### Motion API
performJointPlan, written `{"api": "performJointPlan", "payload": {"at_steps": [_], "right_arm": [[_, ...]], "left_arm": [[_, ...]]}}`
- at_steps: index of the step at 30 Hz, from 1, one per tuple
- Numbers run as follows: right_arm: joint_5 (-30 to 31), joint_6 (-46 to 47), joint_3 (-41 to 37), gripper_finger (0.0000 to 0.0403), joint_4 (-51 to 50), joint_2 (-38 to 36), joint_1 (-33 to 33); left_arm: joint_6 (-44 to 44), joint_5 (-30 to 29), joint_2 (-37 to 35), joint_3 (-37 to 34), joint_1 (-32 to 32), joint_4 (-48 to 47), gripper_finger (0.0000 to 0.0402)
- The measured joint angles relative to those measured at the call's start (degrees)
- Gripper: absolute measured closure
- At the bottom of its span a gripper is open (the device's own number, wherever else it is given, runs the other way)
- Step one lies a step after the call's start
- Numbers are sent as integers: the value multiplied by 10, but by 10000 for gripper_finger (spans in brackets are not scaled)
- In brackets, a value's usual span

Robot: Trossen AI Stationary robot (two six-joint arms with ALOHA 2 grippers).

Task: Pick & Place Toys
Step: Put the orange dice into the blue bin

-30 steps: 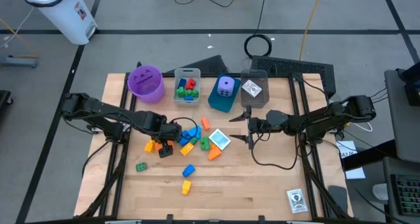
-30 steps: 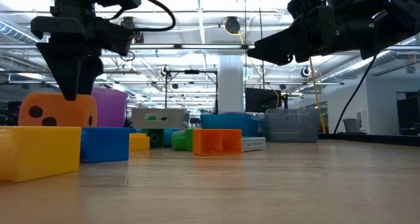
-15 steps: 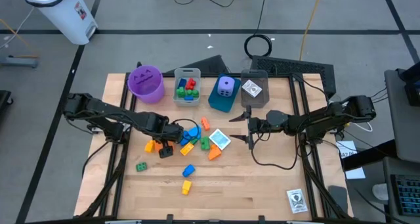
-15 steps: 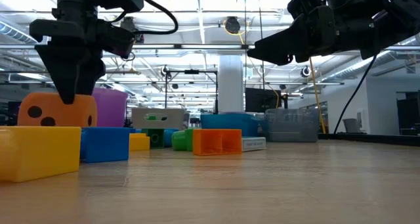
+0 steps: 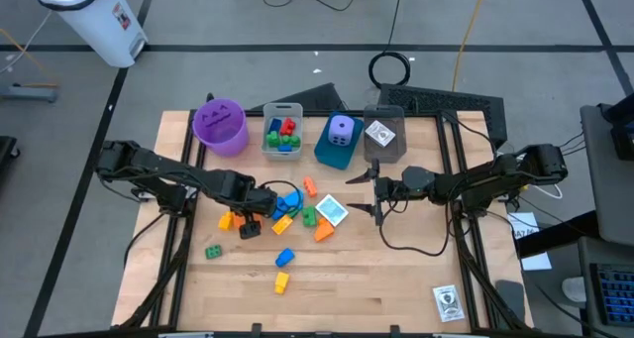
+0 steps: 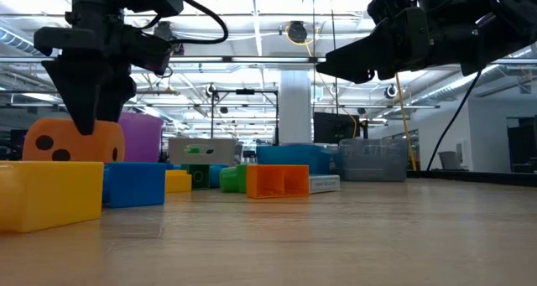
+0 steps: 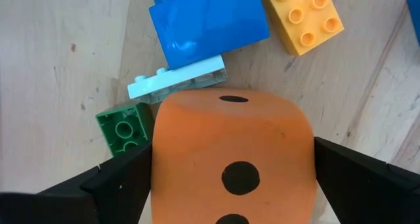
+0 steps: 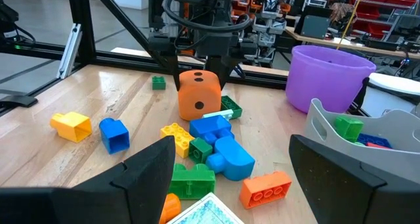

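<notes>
here the left gripper (image 7: 230,184) stands wide open astride the orange die (image 7: 231,155), which rests on the counter (image 5: 396,279) among loose bricks, so the grasp looks not yet made. next it probably needs to close squarely and lift clear of the green brick (image 7: 125,129) beside it, while the right gripper (image 5: 374,192) waits open, mid-counter.

light: bright, even overhead; shadows: soft, short; glare: ceiling strips in low view; focus: sharp
</notes>
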Motion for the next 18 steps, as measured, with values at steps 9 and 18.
{"api": "performJointPlan", "payload": {"at_steps": [9,18], "right_arm": [[0,0,0,115,0,0,0],[0,0,0,115,0,0,0]], "left_arm": [[-2,-8,0,0,6,-1,12],[10,-6,0,0,23,-2,71]]}}
